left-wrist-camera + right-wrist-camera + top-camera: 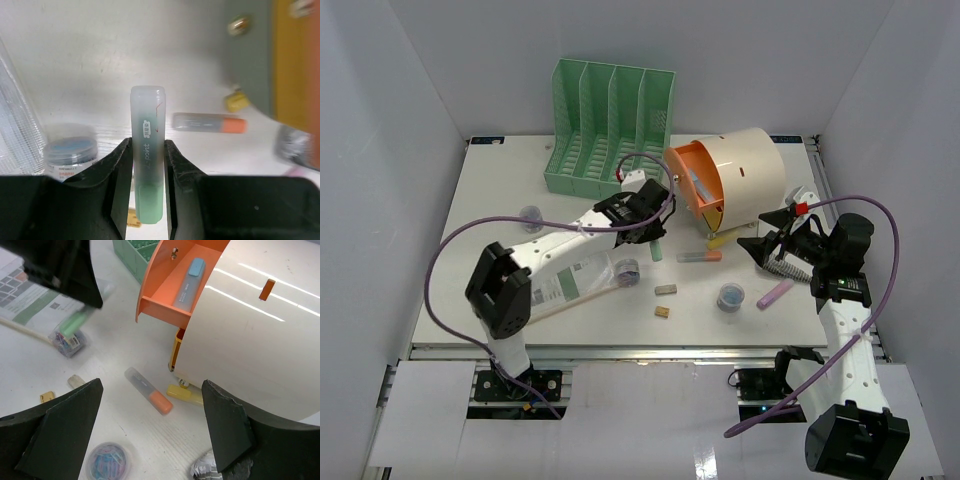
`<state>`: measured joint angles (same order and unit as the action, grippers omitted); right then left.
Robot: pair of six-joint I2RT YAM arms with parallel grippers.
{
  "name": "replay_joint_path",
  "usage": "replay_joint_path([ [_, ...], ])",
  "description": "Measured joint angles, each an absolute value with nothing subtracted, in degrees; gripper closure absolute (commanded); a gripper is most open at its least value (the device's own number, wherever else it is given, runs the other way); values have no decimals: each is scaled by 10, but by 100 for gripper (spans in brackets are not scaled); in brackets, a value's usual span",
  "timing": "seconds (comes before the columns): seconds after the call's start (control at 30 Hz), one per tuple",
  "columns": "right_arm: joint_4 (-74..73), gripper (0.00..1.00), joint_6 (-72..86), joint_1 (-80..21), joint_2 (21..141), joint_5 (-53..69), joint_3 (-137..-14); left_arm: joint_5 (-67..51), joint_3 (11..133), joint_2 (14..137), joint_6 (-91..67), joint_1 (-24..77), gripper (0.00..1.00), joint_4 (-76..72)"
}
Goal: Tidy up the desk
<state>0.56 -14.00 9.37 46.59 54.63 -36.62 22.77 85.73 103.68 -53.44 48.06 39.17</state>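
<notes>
Left pincer (148,150) pinches the green highlighter (147,110) mid-barrel over the table (510,175); carry it level to the open orange drawer (695,185) and, I judge, release it low. Right pincer (768,230) hangs spread, empty.

— Inspector: Type of premises?
— Operator: Robot test cell, staged as an office. White walls (390,150) box my desk (495,185); green file rack (610,130) upper centre; metal rail (620,351) along the bottom.
</notes>
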Motion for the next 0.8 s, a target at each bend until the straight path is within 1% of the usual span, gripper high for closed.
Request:
replay_joint_path([
  [0.13,6,14,-140,94,466,546,-366,241,861,934,-520,475,100,376],
  [0.27,6,14,-142,94,466,546,-366,236,905,908,-498,466,100,366],
  [0.37,6,14,-142,95,466,546,-366,223,969,929,-478,460,100,349],
  [0.57,6,14,-148,103,466,546,-365,188,1151,1050,-453,460,100,340],
  [0.67,6,14,-150,107,466,546,-365,184,1206,1100,-450,460,100,345],
  [0.8,6,14,-152,112,467,546,-365,178,1249,1154,-451,458,99,348],
])
